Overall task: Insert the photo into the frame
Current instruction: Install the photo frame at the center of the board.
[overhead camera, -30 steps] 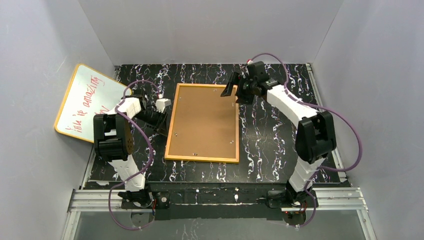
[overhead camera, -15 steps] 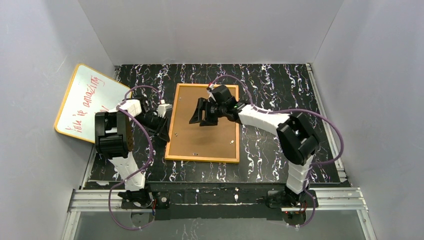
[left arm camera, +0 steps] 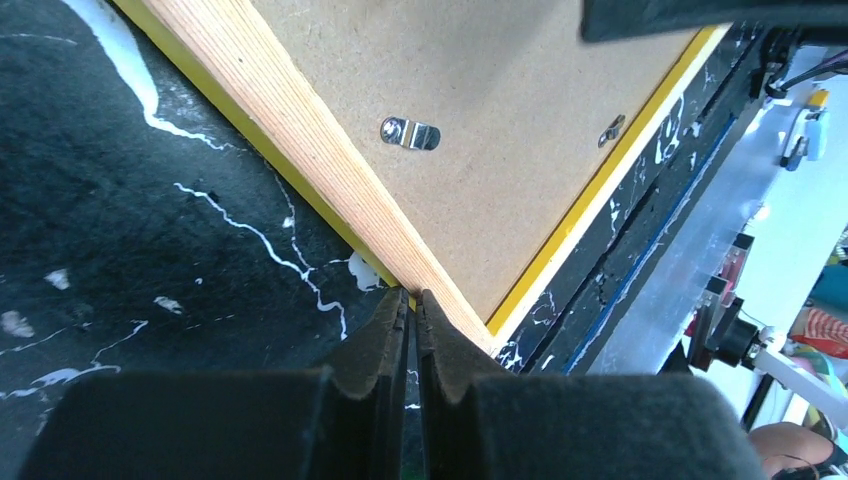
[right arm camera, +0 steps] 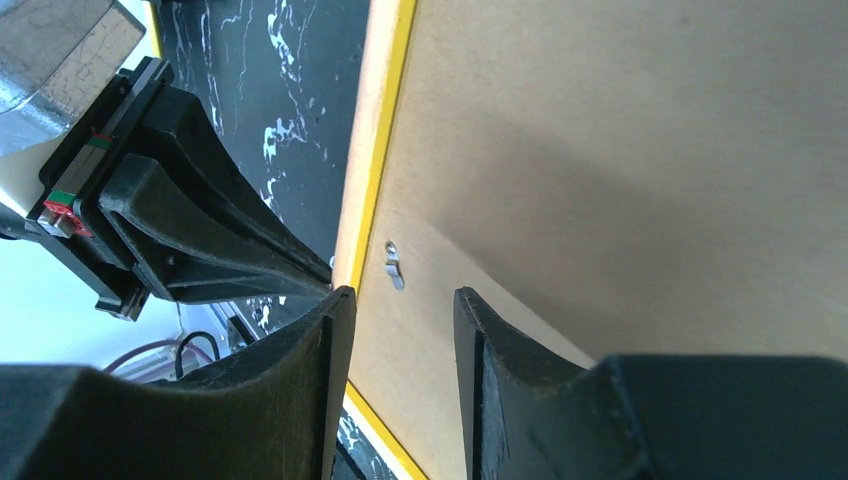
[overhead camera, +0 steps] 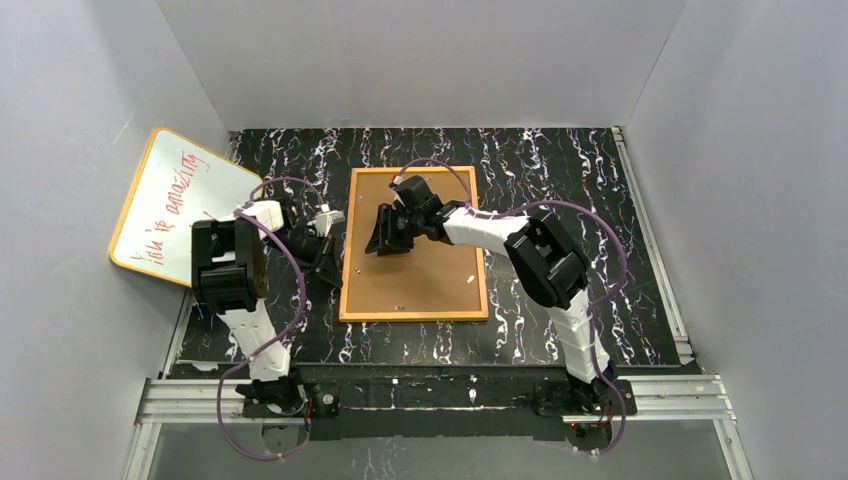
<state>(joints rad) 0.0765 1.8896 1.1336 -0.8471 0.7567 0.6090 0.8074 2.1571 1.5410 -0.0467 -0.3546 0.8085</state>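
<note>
The frame (overhead camera: 413, 317) lies face down, long axis running away from me, backing board (overhead camera: 430, 280) uppermost; I can't see the photo. My right gripper (right arm camera: 400, 295), slightly parted and empty, hovers just inside its left rail, my left gripper (left arm camera: 411, 297), closed on nothing, just outside.

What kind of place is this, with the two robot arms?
Probably a robot test booth in a lab: a left arm and right arm mounted on a metal rail, plain grey walls boxing in a black marbled table.
</note>
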